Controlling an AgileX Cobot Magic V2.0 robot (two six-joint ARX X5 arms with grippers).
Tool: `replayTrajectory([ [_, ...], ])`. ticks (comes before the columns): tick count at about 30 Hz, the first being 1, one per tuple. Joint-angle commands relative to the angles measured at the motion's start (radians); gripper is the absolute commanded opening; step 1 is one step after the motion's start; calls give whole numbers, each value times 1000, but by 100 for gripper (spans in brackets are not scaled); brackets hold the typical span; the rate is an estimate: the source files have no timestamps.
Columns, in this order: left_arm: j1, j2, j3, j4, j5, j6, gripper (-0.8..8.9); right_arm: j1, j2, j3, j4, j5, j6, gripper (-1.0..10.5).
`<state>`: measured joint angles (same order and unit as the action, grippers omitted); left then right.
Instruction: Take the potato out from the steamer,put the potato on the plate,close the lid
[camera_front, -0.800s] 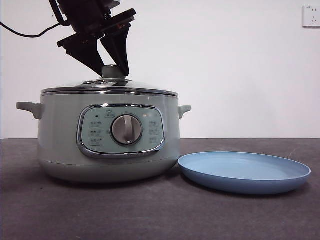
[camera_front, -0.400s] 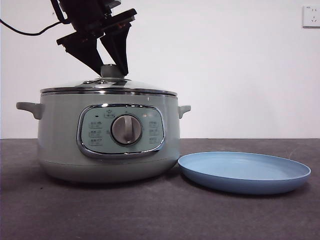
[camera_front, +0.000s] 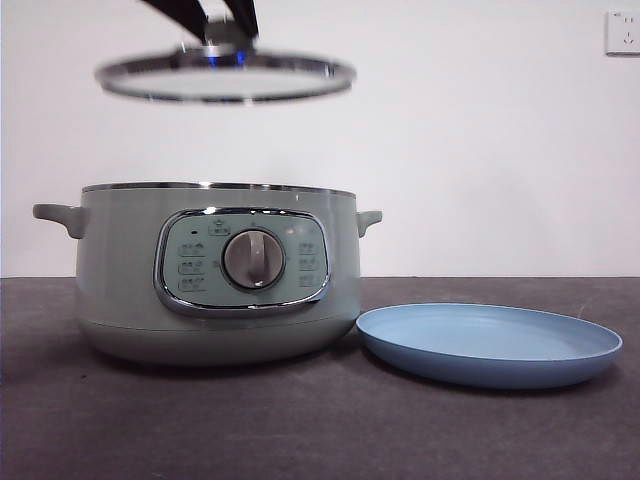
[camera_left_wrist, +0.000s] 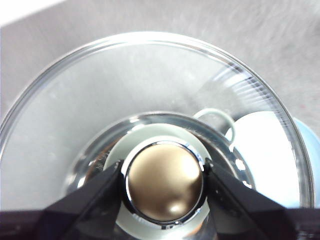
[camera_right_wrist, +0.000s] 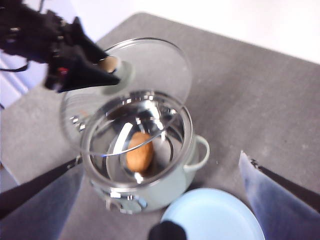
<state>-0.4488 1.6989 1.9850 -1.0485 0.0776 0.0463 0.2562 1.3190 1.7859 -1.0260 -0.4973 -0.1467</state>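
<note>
Lid up in my left claw, potato bare in the pot below.

My left gripper (camera_left_wrist: 164, 181) pinches the knob (camera_left_wrist: 165, 184) of the lid (camera_front: 226, 77), its 2 jaws pressed against the knob's sides, and holds the lid level in the air, well clear above the steamer (camera_front: 215, 270). The steamer stands open toward the left side of the tabletop (camera_front: 300, 420), its dial (camera_front: 253, 259) facing the front edge. Inside, the potato (camera_right_wrist: 139, 152) lies on the shiny floor of the pot. The plate (camera_front: 489, 343) sits just beside the steamer on its right. My right gripper (camera_right_wrist: 165, 200) hangs high over the pot and plate, its 2 jaws spread wide, holding nothing.
</note>
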Motion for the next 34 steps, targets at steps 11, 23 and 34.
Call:
replayTrajectory([
  [11, 0, -283, 113, -83, -3, 97, -9, 105, 48, 4, 121, -26, 81, 532],
  [23, 0, -628, 113, -159, -229, 112, -9, 309, 264, 7, 256, 57, 99, 451],
  [34, -1, -769, 113, -249, -307, 84, -9, 470, 640, 342, 117, 299, 48, 480],
])
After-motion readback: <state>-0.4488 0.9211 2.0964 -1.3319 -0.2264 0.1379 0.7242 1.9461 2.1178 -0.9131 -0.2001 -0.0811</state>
